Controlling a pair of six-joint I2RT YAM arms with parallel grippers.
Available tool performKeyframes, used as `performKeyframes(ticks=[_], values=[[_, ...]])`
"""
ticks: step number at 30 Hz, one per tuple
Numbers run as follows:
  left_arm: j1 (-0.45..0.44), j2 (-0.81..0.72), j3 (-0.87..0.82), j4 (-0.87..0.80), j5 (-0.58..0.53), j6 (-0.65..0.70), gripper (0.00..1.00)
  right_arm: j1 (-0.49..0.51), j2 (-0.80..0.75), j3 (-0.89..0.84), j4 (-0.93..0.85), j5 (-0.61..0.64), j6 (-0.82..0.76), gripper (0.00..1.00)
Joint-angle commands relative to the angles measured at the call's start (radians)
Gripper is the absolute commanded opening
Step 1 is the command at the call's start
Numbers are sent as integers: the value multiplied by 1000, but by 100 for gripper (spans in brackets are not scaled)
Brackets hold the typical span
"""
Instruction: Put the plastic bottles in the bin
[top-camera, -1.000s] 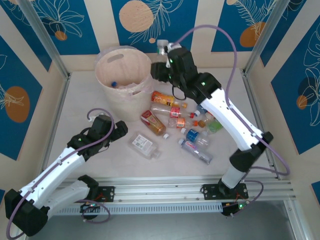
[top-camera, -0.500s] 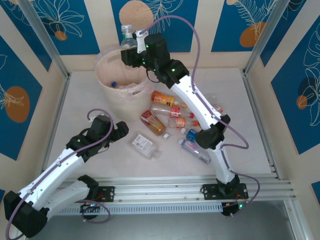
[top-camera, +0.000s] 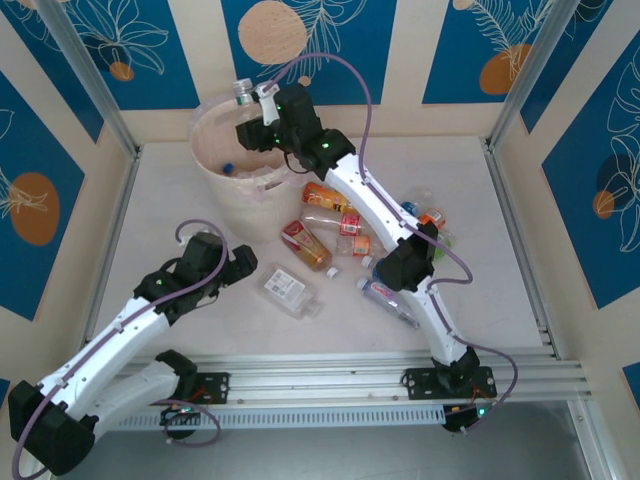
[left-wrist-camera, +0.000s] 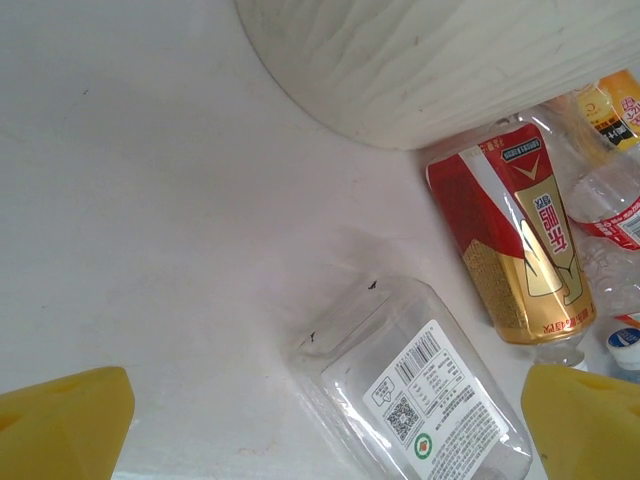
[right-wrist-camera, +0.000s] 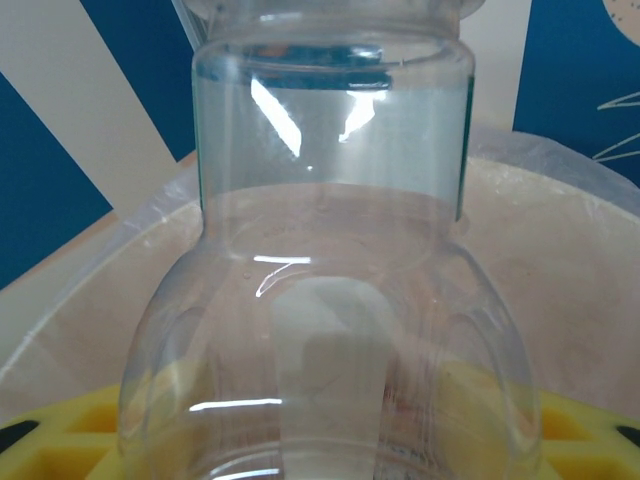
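Since the earlier frames the right arm has been swung left from beside the bin (top-camera: 235, 205) to above its opening, a clear bottle (top-camera: 243, 94) being carried with it; the left arm is recorded as unmoved. The right hand (top-camera: 254, 122) is found clamped on that bottle's lower body, neck upward, over the far side of the bin. The left hand (top-camera: 237, 267) is held with fingers (left-wrist-camera: 62, 420) wide apart, low over the surface (top-camera: 170, 200), a white-labelled bottle (left-wrist-camera: 420, 400) lying just ahead. Risk assessed: if release is made this near the far rim, the bottle may be deflected by rim or liner bag (right-wrist-camera: 570, 170) and lost behind the bin. The bin might also be nudged by the forearm.
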Motion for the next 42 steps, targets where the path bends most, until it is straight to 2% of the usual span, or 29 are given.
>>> performKeyframes(ticks=[1,16,23,32,42], values=[[-7,-8,-9,4,-2,-2,99,-7,34,17,19,-25,-39,57],[-8,-17,1,-19,-22,4,100,-16,97,32,-26,-14,-87,64],[-8,-22,8,-27,-33,6,99,-13,105,41,-20,-5,-97,72],[-8,-22,14,-35,-37,12,100,-5,104,95,-22,-10,-119,74],[-8,-23,-9,-48,-18,-16,99,53,-7,136,-26,33,-223,83]])
